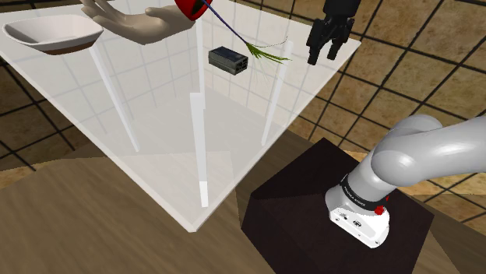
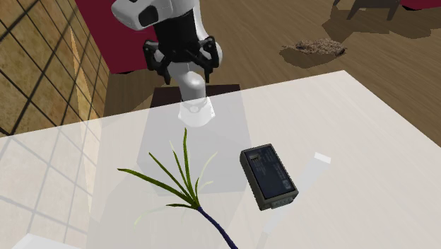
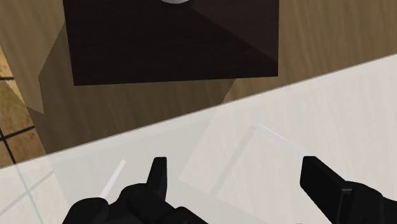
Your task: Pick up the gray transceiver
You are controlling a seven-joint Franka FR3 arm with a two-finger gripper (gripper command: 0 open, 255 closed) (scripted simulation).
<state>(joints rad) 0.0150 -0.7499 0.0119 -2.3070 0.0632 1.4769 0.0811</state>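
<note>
One of each thing, as I count from my remote station:

- One see-through, white-tinted table (image 1: 156, 179) on clear legs, over a wooden floor.
- One gray transceiver (image 1: 228, 59), a small boxy unit. It lies flat on the surface, set in from the edge that faces the stand, with nothing holding it.
- One sprig (image 1: 265, 53) with a dark blue stem and thin green leaves. Its leaves lie just beside the transceiver, on the side nearer the gripper.
- One white bowl (image 1: 53, 33) at the far corner, well apart from the transceiver.
- One pale mannequin-like hand (image 1: 140, 25) near the far edge, with one red object (image 1: 191, 8) at its fingertips.
- One black gripper (image 1: 323, 53), raised above the surface near the edge facing the stand. Its two fingers (image 3: 159, 172) are spread wide with nothing between them.
- One dark box stand (image 1: 296, 210) on the floor beside the table.
</note>
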